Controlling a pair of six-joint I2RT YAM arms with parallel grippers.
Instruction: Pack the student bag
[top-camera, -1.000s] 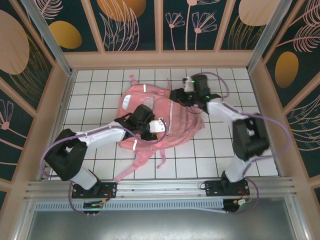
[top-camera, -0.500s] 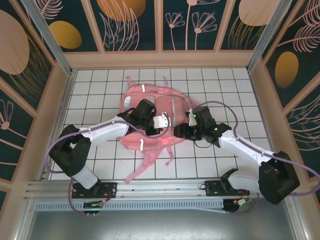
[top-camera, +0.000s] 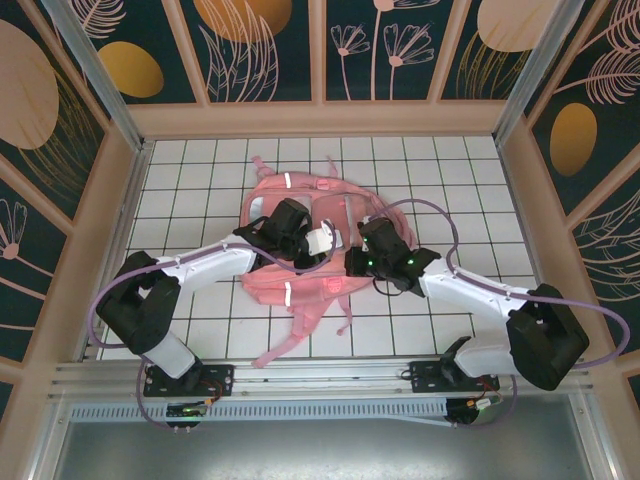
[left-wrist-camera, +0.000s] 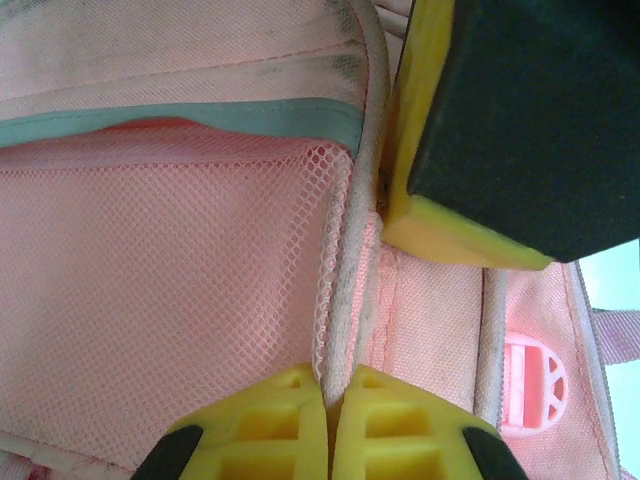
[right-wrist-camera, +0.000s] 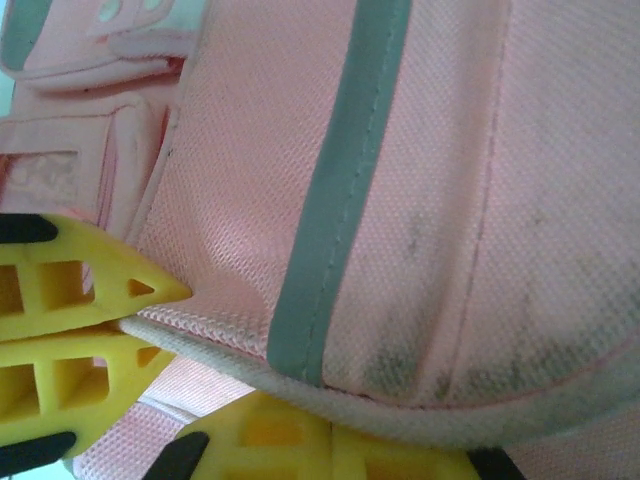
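As I look down into the cell, the biggest thing is the enclosure: dark wall panels (top-camera: 400, 45) painted with pale leaves and orange ovals, framed in light wood, around a table (top-camera: 470, 170) of white square tiles. Near the middle of the table lies the student bag (top-camera: 312, 290), pink and slumped flat, with one strap (top-camera: 283, 345) trailing toward the near edge. The left arm (top-camera: 200, 265) and the right arm (top-camera: 470, 295) reach in over it from either side, and their wrists meet above its middle.

The left gripper (left-wrist-camera: 328, 388) has its yellow fingers pressed together on a whitish piped edge (left-wrist-camera: 350, 270) of the bag, beside pink mesh. The right gripper (right-wrist-camera: 135, 322) is shut with its fingertips under a similar edge below a grey-green strip (right-wrist-camera: 340, 180).

From above, the arms cover much of the bag's front, so I cannot tell which pocket either edge belongs to. In the left wrist view a pink buckle (left-wrist-camera: 530, 385) sits low at the right, and a yellow-edged black block (left-wrist-camera: 520, 120) runs out of frame.
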